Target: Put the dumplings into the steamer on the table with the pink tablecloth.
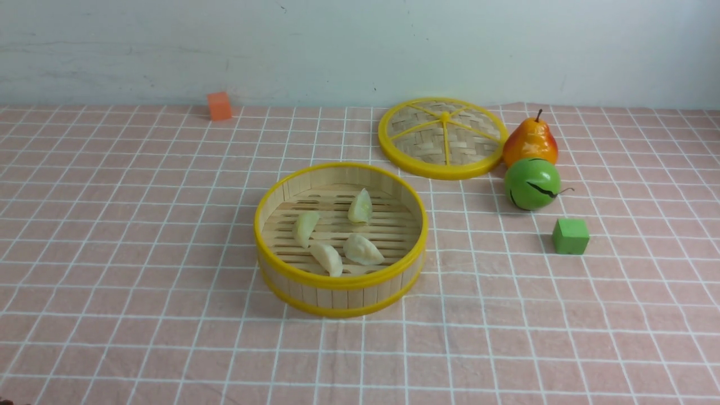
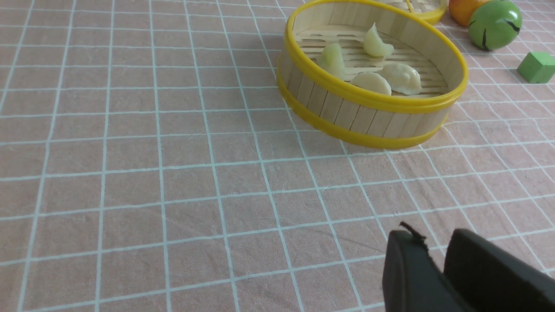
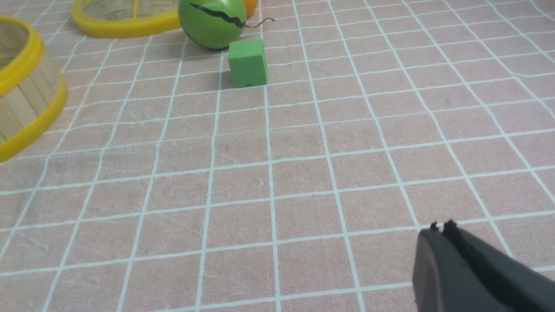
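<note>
You had all four pale crescent dumplings inside the round yellow-rimmed bamboo steamer, mid-table | left gripper slightly parted, empty | right gripper closed, empty | you needed only retreat without bumping the basket.

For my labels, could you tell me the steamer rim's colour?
Yellow: the steamer rim shows best in the front view.

Steamer: matt bamboo slats w/ glossy yellow plastic rims. Dumplings: smooth, waxy, translucent. Pink tablecloth: matt woven cloth, slightly creased. Green ball glossy; green cube matt, foam-like.
</note>
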You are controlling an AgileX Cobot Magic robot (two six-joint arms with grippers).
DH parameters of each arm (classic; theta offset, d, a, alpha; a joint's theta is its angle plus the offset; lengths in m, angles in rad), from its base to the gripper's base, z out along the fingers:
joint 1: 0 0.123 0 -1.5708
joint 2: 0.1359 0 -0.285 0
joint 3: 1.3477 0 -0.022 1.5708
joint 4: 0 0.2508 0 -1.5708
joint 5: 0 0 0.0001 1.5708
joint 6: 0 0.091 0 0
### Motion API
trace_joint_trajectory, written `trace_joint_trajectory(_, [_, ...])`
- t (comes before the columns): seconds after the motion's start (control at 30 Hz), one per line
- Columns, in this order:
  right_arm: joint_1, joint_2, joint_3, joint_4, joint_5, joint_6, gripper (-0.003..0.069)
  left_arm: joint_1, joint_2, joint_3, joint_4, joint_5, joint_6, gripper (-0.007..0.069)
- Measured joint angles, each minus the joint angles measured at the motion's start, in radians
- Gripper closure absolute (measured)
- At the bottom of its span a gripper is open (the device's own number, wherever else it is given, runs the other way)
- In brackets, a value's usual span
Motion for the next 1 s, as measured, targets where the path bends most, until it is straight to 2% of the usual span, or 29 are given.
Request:
trace_joint_trajectory(0.07, [0.0,0.0,0.0,0.0,0.0,0.0,0.0657,0.005,0.0,0.019,-0.002,-0.03,0.0,0.0497])
trace_joint_trajectory(0.17, [0.0,0.0,0.0,0.0,0.0,0.0,0.0654,0.07,0.0,0.108,-0.019,-0.199,0.0,0.0532])
trace_joint_trajectory(0.2, [0.0,0.0,0.0,0.0,0.0,0.0,0.0653,0.075,0.0,0.114,-0.019,-0.211,0.0,0.0532])
trace_joint_trajectory(0.3, [0.0,0.0,0.0,0.0,0.0,0.0,0.0648,0.185,-0.022,0.213,-0.021,-0.401,0.0,0.0619])
trace_joint_trajectory(0.37, [0.0,0.0,0.0,0.0,0.0,0.001,0.0646,0.256,-0.058,0.281,-0.031,-0.469,0.0,0.0638])
trace_joint_trajectory(0.5, [0.0,0.0,0.0,0.0,0.0,0.001,0.0643,0.343,-0.138,0.331,-0.065,-0.44,0.0,0.0638])
trace_joint_trajectory(0.6, [0.0,0.0,0.0,0.0,0.001,0.001,0.0638,0.384,-0.15,0.334,-0.085,-0.351,0.016,0.0638])
trace_joint_trajectory(0.67, [0.0,0.0,0.0,0.0,0.001,0.001,0.0634,0.405,-0.15,0.337,-0.087,-0.291,0.066,0.0638])
trace_joint_trajectory(0.83, [0.0,0.0,0.0,0.0,0.001,0.001,0.0626,0.408,-0.15,0.338,-0.087,-0.239,0.162,0.0638])
trace_joint_trajectory(1.0, [0.0,0.0,0.0,0.0,0.001,0.001,0.0619,0.408,-0.15,0.338,-0.089,-0.239,0.174,0.0638])
